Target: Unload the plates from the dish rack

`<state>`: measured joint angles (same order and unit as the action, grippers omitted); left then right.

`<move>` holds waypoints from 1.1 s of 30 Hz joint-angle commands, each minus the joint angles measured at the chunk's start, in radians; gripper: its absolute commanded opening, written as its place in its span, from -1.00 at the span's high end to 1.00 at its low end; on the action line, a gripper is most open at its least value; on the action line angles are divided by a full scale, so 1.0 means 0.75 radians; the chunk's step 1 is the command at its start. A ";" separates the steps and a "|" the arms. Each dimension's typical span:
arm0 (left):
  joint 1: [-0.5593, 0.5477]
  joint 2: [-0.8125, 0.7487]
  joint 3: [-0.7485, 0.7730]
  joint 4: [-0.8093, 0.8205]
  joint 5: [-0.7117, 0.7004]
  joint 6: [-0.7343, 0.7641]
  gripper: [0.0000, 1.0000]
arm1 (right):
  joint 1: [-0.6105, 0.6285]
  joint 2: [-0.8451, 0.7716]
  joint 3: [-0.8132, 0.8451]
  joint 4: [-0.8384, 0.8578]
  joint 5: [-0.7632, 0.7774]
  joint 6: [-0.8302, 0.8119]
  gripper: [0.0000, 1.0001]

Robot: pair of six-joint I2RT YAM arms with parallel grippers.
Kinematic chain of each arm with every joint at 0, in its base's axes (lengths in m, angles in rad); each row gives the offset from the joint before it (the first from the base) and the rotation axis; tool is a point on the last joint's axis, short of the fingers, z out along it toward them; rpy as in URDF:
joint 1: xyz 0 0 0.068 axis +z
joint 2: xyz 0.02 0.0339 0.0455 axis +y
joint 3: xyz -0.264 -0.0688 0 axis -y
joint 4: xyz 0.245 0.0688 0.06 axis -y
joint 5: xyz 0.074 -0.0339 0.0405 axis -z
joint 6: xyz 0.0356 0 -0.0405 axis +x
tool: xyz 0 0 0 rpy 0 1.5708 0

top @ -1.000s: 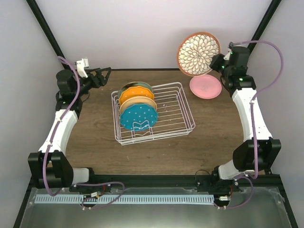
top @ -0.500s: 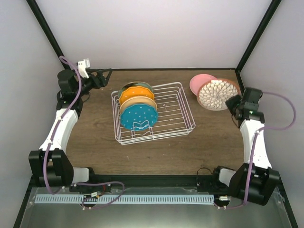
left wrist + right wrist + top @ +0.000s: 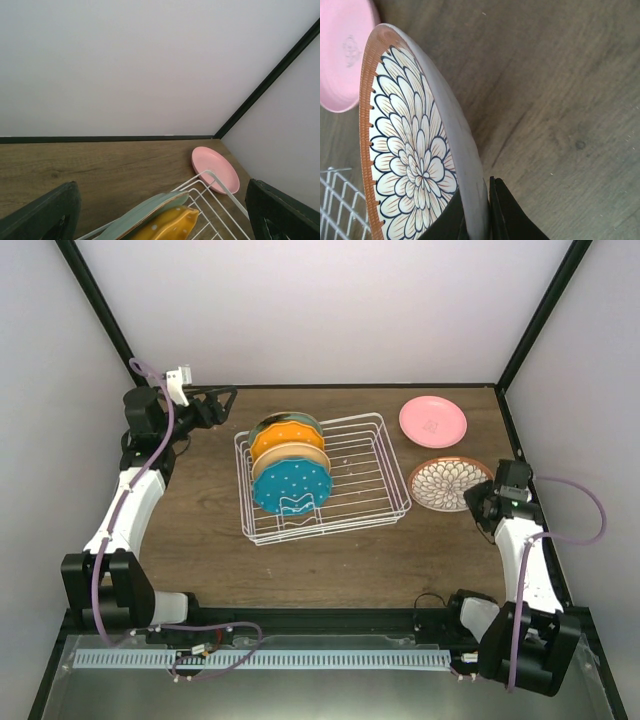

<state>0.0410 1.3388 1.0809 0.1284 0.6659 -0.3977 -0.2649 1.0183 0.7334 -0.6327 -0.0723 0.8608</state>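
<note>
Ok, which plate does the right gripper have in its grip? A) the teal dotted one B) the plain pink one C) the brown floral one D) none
C: the right gripper pinches the rim of the brown floral plate, while the pink plate lies on the table and the teal dotted plate stands in the dish rack.

The black right gripper clamps the rim of the round brown-floral white plate over the brown wooden tabletop; a round pink plate lies adjacent.
</note>
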 commanded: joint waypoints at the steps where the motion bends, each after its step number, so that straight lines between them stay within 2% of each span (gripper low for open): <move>1: 0.001 0.009 0.002 -0.002 -0.004 0.022 -0.84 | 0.001 -0.010 -0.028 0.132 0.018 0.086 0.99; 13: 0.003 -0.013 -0.009 -0.031 -0.014 0.037 -0.84 | -0.002 0.106 -0.109 0.216 0.078 0.141 0.95; 22: 0.003 -0.026 -0.015 -0.050 -0.018 0.056 -0.84 | -0.004 0.180 -0.161 0.262 0.073 0.158 0.36; 29: 0.001 -0.032 -0.016 -0.056 -0.010 0.056 -0.84 | -0.005 0.239 -0.186 0.287 0.065 0.147 0.25; 33: 0.003 -0.043 -0.024 -0.062 -0.009 0.057 -0.84 | -0.008 0.267 -0.203 0.291 0.061 0.147 0.08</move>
<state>0.0410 1.3380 1.0779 0.0807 0.6559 -0.3664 -0.2661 1.2098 0.5842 -0.4534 -0.0303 0.9623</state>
